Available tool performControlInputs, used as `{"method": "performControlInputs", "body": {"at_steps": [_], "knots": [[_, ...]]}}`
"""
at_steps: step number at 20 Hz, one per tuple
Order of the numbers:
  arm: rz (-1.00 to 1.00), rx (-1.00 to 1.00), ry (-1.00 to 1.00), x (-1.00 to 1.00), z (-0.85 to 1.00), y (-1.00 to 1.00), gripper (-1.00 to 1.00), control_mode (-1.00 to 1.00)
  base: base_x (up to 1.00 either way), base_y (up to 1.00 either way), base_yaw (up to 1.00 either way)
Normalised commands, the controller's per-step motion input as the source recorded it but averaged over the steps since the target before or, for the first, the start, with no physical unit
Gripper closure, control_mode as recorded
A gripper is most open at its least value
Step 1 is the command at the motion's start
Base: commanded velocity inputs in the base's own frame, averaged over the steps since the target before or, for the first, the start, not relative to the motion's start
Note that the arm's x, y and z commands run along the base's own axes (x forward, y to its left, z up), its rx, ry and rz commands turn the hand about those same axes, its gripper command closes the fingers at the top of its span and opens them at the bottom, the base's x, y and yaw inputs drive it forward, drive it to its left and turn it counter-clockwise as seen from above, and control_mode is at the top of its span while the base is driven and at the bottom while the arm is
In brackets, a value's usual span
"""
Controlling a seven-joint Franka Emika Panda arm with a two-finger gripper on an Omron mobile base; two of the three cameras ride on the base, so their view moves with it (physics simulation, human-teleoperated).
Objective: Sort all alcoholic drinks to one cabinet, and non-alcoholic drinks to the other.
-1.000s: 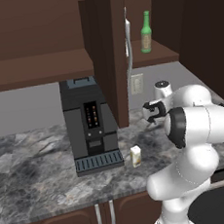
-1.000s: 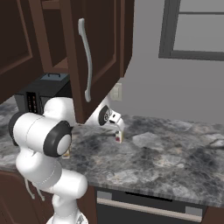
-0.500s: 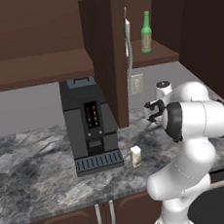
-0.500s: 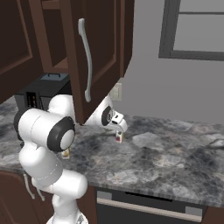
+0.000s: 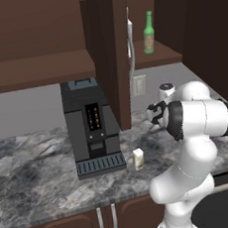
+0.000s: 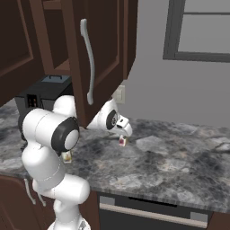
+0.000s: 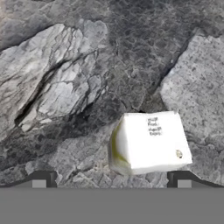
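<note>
Directly below claw [image 7: 111,178], white carton [image 7: 148,142] stands on counter [image 7: 65,87]; claw spread wide, holding nothing.

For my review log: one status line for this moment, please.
jaws: open above carton on counter | bottle: on cabinet shelf | second carton: beside coffee machine

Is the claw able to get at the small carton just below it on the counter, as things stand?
Probably yes. The claw is open and the carton stands alone on the counter just ahead of its tips, with nothing in between.
</note>
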Motion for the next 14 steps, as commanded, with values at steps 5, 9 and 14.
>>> {"method": "performControlInputs", "body": {"at_steps": [5, 9, 14], "knots": [[0.0, 0.0, 0.0, 0.0, 0.0, -0.05, -1.0, -1.0, 0.0, 0.0, 0.0], [0.0, 0.0, 0.0, 0.0, 0.0, -0.08, -1.0, -1.0, 0.0, 0.0, 0.0], [0.0, 0.0, 0.0, 0.0, 0.0, -0.06, -1.0, -1.0, 0.0, 0.0, 0.0]]}}
